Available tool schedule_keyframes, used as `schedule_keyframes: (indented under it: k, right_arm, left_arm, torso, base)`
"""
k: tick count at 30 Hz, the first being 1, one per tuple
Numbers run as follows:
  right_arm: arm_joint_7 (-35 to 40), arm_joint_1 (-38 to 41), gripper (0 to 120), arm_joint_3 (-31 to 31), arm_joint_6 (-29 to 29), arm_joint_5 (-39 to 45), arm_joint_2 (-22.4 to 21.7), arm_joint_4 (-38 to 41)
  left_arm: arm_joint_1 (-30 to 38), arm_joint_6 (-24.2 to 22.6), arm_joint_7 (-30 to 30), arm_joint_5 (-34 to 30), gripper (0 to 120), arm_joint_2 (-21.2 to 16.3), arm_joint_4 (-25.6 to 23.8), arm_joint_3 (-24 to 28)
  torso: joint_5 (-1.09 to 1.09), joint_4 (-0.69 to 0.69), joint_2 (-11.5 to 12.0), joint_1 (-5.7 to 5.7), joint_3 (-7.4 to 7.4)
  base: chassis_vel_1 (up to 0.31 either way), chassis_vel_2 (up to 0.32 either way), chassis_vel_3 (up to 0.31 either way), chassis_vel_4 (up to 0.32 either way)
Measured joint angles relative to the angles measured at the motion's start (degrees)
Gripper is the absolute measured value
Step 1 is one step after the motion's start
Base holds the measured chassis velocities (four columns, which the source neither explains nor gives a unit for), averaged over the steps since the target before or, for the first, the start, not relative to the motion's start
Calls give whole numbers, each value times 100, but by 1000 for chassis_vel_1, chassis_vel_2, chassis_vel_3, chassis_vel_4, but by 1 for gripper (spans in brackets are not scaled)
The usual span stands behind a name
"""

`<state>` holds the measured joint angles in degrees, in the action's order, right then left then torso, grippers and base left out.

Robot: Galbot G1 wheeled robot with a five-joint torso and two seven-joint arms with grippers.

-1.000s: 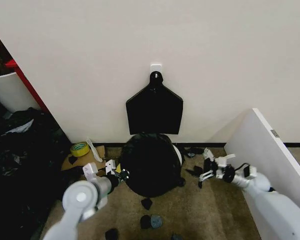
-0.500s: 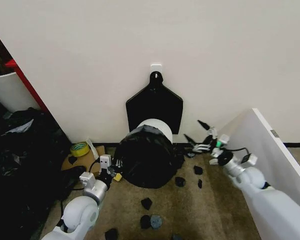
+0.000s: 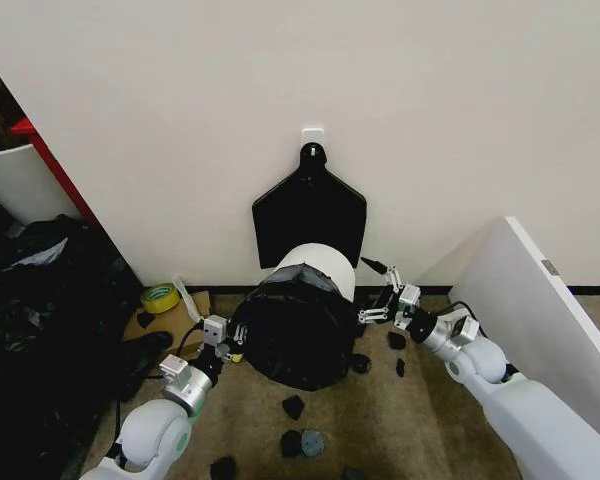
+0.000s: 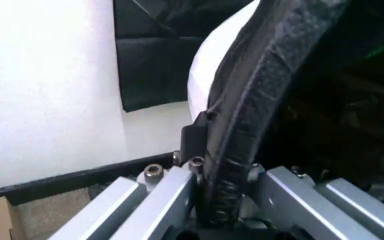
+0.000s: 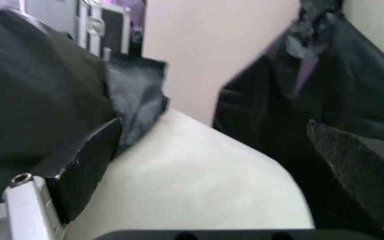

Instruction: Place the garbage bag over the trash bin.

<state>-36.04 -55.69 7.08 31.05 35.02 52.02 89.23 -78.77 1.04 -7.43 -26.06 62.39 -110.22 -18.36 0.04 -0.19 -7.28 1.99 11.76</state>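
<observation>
Against the pale wall, on brown carpet, the trash bin (image 3: 315,262) lies tipped, its mouth toward the robot, under the flat bag bundle (image 3: 309,216) on its hook. The garbage bag (image 3: 295,325) sheathes the mouth end; the white far end is bare. The left gripper (image 3: 226,338) is clamped on the bag's edge. The right gripper (image 3: 382,292), jaws apart, sits beside the bin's right side. Judged roughly half done: bag on, not fully drawn down

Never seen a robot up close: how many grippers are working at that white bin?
2. The left gripper is shut on the crinkly black plastic garbage bag's left edge; the right gripper hangs open beside the round white plastic trash bin's right side.
</observation>
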Motion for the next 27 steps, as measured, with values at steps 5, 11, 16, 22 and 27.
schedule_keyframes:
  k: [5,11,16,22,27]
  right_arm:
    - [376,32,100,14,18,-214,28,-85]
    - [552,34,100,14,108,-33,34,-65]
    - [-765,66,100,138,261,899,27,-179]
    - [-304,-38,100,282,287,1090,59,45]
    - [1340,-379,100,166,394,-106,179,869]
  left_arm:
    - [-20,-35,-21,-1,0,6,-12,3]
    - [-32,-90,31,-69,0,30,-16,-16]
    - [4,-366,258,-415,0,92,-34,-55]
    - [64,-1363,1025,-1527,0,195,-295,-106]
    - [209,-3186,2883,-3532,0,399,-882,-189]
  torso:
    - [0,0,0,0,0]
    - [0,0,0,0,0]
    - [1,0,0,0,0]
    - [0,0,0,0,0]
    - [1,0,0,0,0]
  base:
    - [0,0,0,0]
    - [0,0,0,0]
    - [0,0,0,0]
    - [0,0,0,0]
    - [0,0,0,0]
